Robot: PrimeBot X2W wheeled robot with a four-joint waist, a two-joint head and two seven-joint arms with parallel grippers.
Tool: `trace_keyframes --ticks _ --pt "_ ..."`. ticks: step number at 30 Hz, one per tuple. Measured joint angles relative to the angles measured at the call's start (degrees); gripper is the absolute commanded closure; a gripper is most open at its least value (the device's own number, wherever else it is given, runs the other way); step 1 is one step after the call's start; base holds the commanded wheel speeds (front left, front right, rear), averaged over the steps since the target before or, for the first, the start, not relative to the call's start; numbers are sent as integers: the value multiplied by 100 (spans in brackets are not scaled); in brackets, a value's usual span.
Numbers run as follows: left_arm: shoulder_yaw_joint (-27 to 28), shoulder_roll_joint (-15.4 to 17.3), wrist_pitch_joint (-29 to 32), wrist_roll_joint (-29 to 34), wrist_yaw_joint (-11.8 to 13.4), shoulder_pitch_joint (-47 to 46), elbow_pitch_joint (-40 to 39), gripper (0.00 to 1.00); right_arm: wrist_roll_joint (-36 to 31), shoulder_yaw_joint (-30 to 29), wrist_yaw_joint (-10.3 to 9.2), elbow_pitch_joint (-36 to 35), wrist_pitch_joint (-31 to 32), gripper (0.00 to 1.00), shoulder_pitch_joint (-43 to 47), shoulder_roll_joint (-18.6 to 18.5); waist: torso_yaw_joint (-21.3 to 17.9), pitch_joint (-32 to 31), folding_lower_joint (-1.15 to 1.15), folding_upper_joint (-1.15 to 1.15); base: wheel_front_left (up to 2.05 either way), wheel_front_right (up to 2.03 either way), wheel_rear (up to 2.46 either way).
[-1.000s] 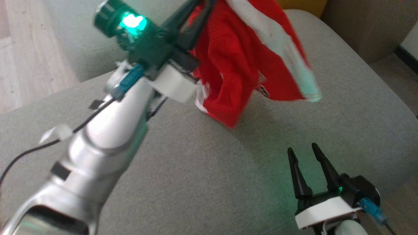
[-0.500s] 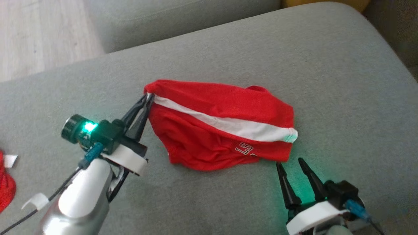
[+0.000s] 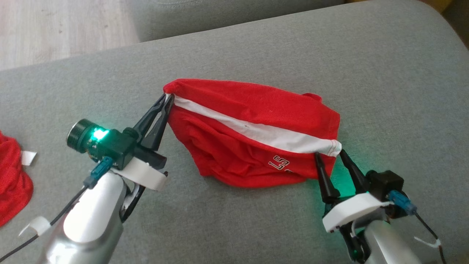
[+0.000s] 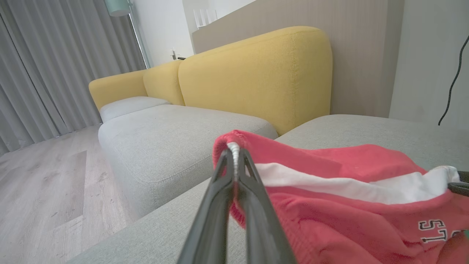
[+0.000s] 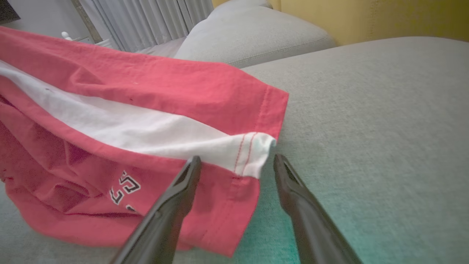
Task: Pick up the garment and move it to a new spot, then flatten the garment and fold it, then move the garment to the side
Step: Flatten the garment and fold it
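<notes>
Garment (image 3: pixel 256 106) lies bunched up on the grey sofa (image 3: pixel 227 227), spread between the two sets of fingers. It is red with a white stripe (image 3: pixel 271 136) that runs from one set to the other. The left fingers (image 3: pixel 158 126) are pinched tight on one corner of the garment, right where the stripe starts. In the left wrist view the left fingers (image 4: pixel 216 212) meet at their tips, and a bit of white and red cloth pokes up between them. The right fingers (image 3: pixel 324 179) stand wide apart and hold nothing. Their tips are at the other end of the stripe, one on each side of it. In the right wrist view the right fingers (image 5: pixel 172 205) point at that white end, which sits just past the tips and between them. I cannot tell if the tips touch the cloth. Some black and white letters (image 3: pixel 279 163) show on the red part, just beside the right fingers. A green light (image 3: pixel 97 134) glows behind the left fingers. More red cloth (image 3: pixel 13 176) lies on the sofa, well apart from the left fingers and away from the garment. A wood floor (image 3: pixel 55 25) shows beyond the sofa, far past the left fingertips.
</notes>
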Motion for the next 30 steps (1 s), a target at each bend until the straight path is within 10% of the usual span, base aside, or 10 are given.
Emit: trace_keyframes --ticks 1,4,5,16,30 --pt "1 -3 0 22 0 0 -10 100 57 37 0 46 0 4 -39 -1 18 4 0 0 0 0 0" --pt "1 -11 0 33 -1 0 -29 100 108 121 0 49 0 96 -123 -2 71 12 0 0 0 0 0" --pt "1 -12 0 33 -2 0 -34 100 119 142 0 12 0 100 -143 -1 88 14 0 0 0 0 0" --pt "233 -40 0 113 -44 -405 -285 100 -118 -576 0 -1394 0 100 -586 -4 229 222 0 0 0 0 0" --pt "310 -559 -11 501 -96 -4373 -391 100 -900 -2186 0 -2014 -18 100 -4803 -797 340 1302 1 0 0 0 0"
